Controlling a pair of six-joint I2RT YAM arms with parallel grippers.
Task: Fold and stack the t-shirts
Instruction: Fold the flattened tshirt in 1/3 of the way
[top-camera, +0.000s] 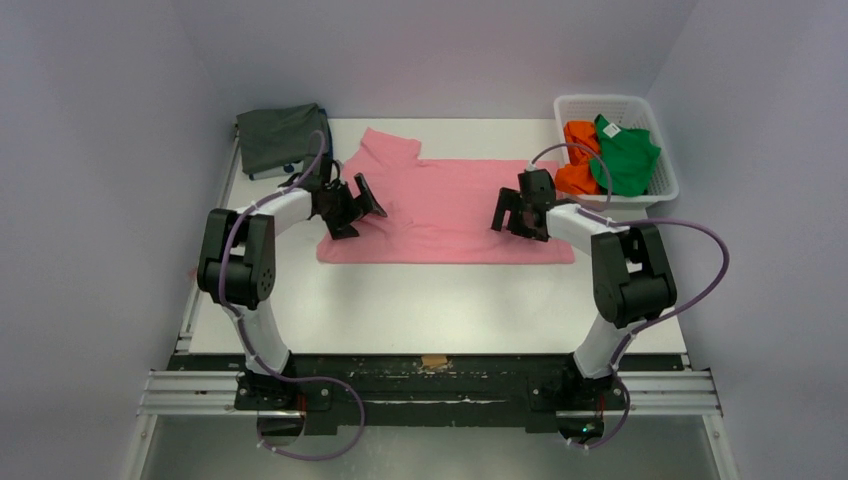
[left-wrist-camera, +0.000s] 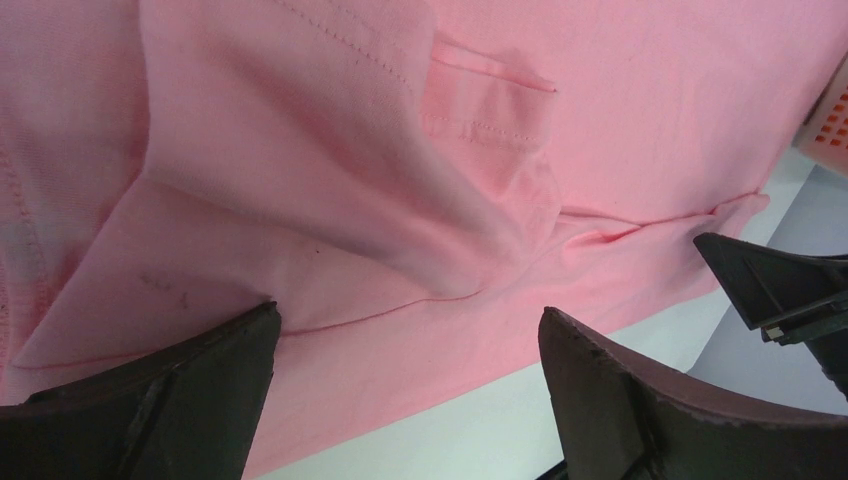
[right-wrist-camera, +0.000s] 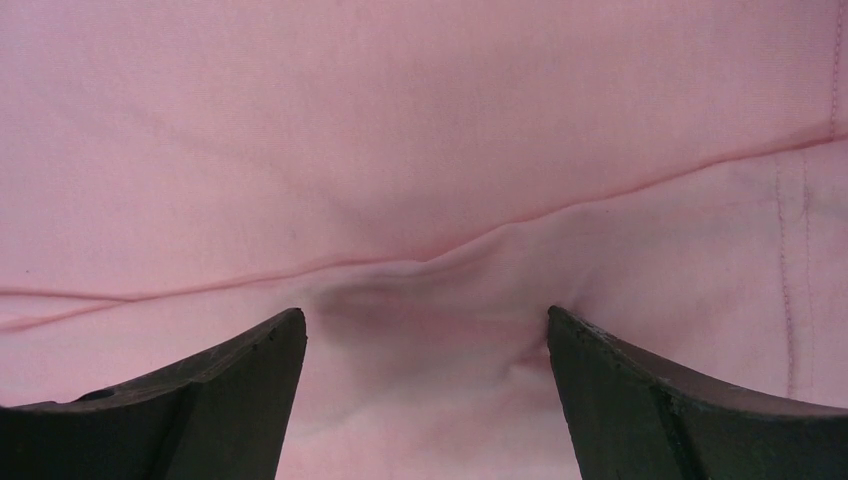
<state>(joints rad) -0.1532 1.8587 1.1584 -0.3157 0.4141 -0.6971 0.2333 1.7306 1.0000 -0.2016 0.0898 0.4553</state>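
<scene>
Pink t-shirt (top-camera: 450, 210) spread mid-counter (top-camera: 430, 300), collar toward left. Left tool (top-camera: 358, 207) wide open over shirt's left side, holding nothing. Right tool (top-camera: 507, 213) wide open astride raised crease; contact with cloth unclear. Dark grey shirt (top-camera: 280, 138) at far left corner. Orange shirt (top-camera: 578, 140) and green shirt (top-camera: 628, 155) bunched in basket (top-camera: 617, 103) at far right corner, lower parts hidden.
</scene>
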